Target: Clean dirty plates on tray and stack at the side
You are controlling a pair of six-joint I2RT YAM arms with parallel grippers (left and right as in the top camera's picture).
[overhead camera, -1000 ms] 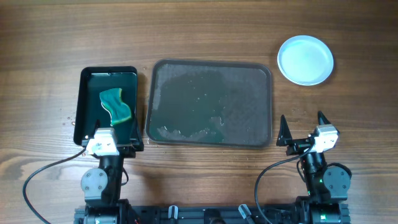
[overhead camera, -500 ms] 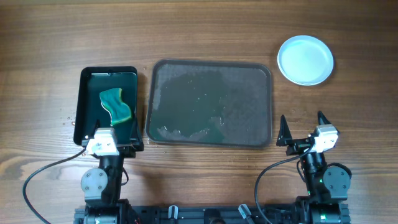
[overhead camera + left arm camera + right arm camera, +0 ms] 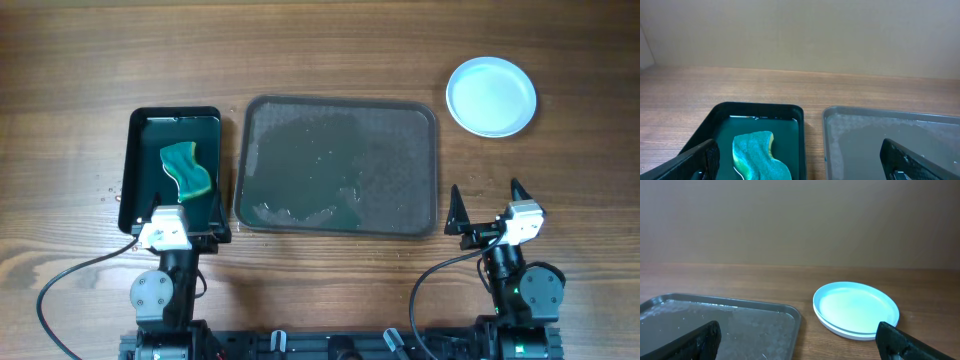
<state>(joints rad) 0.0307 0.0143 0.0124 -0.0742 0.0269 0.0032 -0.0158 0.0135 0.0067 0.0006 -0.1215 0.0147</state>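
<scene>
The white plates (image 3: 491, 96) sit stacked on the table at the far right, beyond the tray's right end; the stack also shows in the right wrist view (image 3: 856, 309), its top face clean. The large dark grey tray (image 3: 430, 125) lies in the middle, wet and smeared, with no plate on it; it shows in the left wrist view (image 3: 890, 122) and the right wrist view (image 3: 740, 317). My left gripper (image 3: 180, 232) is open and empty at the near edge of the small black tray. My right gripper (image 3: 488, 208) is open and empty, near the table's front right.
A glossy black tray (image 3: 136, 165) at the left holds water and a teal-and-yellow sponge (image 3: 186, 170), also in the left wrist view (image 3: 757, 152). Bare wooden table surrounds the trays.
</scene>
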